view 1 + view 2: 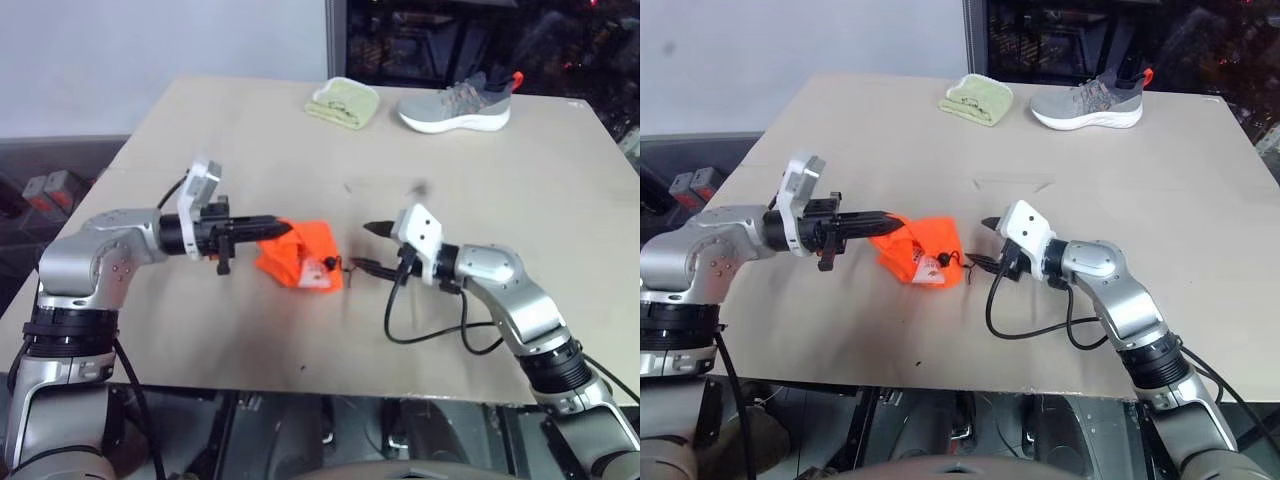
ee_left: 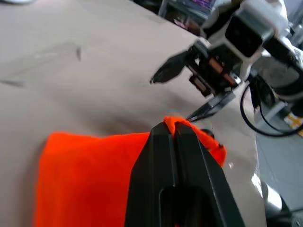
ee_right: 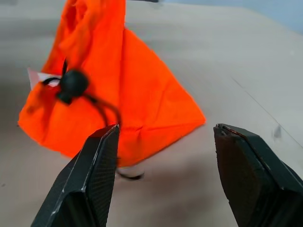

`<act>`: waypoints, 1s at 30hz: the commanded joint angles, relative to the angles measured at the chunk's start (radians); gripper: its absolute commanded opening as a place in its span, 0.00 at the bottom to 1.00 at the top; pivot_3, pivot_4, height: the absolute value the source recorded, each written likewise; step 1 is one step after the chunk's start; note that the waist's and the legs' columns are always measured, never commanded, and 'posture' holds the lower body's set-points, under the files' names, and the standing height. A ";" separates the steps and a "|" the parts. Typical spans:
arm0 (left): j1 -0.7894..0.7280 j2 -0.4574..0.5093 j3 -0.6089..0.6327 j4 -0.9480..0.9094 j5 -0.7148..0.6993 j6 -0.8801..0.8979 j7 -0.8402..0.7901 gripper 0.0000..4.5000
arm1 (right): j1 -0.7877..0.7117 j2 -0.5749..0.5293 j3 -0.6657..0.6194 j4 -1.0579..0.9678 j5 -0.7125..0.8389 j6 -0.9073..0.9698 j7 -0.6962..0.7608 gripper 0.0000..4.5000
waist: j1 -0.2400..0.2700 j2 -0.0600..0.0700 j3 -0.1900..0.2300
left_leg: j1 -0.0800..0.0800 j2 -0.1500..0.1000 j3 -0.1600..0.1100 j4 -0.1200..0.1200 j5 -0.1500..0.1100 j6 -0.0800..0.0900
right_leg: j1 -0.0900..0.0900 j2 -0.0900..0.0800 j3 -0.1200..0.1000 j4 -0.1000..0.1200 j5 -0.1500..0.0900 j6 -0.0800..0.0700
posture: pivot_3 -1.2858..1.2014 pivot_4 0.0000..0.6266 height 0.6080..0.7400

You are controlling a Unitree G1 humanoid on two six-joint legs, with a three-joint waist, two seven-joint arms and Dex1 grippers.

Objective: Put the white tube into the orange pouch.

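No text, brand, number or sign can be read anywhere. The small white tag [image 1: 931, 264] sewn on the orange pouch [image 1: 915, 248], at about five o'clock on its fabric, bears marks too small to make out. The grey sneaker [image 1: 457, 104] at one o'clock on the table shows no legible logo.

The orange pouch [image 1: 300, 254] lies between left hand [image 1: 283, 228] and right hand [image 1: 366, 248].

1. A beige table [image 1: 500, 180] takes up most of the scene.
2. A pale wall [image 1: 150, 40] stands far left.
3. Dark shelving [image 1: 480, 35] stands far right.
4. Grey-and-orange boxes [image 1: 45, 190] sit on the floor, left.
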 commanded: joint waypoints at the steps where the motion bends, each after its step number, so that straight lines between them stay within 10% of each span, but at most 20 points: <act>1: 0.010 0.012 0.026 -0.044 0.001 -0.018 0.002 0.00 | -0.021 -0.033 0.047 -0.019 -0.032 -0.044 0.059 0.71 | 0.000 0.000 0.000 | 0.000 0.000 0.000 0.000 0.000 0.000 | 0.000 0.000 0.000 0.000 0.000 0.000 | 0.52 0.24 1.00; 19: 0.012 0.000 0.038 -0.076 -0.013 -0.004 0.035 0.00 | -0.068 0.079 0.099 0.231 -0.062 -0.088 0.106 0.71 | -0.001 0.000 0.000 | 0.000 0.000 0.001 0.000 0.000 0.000 | 0.000 0.001 -0.001 0.000 0.000 0.000 | 0.52 0.24 1.00; 27: 0.028 -0.009 0.045 -0.090 -0.020 -0.006 0.056 0.00 | -0.050 0.060 0.034 0.164 -0.025 -0.050 0.099 0.02 | 0.000 0.000 0.000 | 0.000 0.000 0.001 0.000 0.000 0.000 | 0.000 0.001 -0.002 0.001 0.001 0.001 | 0.52 0.24 1.00; 30: 0.033 -0.023 0.048 -0.099 -0.026 -0.007 0.070 0.00 | -0.026 0.031 0.002 0.091 0.000 -0.001 0.091 0.01 | 0.001 0.000 0.000 | 0.000 0.000 0.001 0.000 0.000 0.000 | 0.000 0.000 -0.001 0.001 0.001 0.001 | 0.52 0.24 1.00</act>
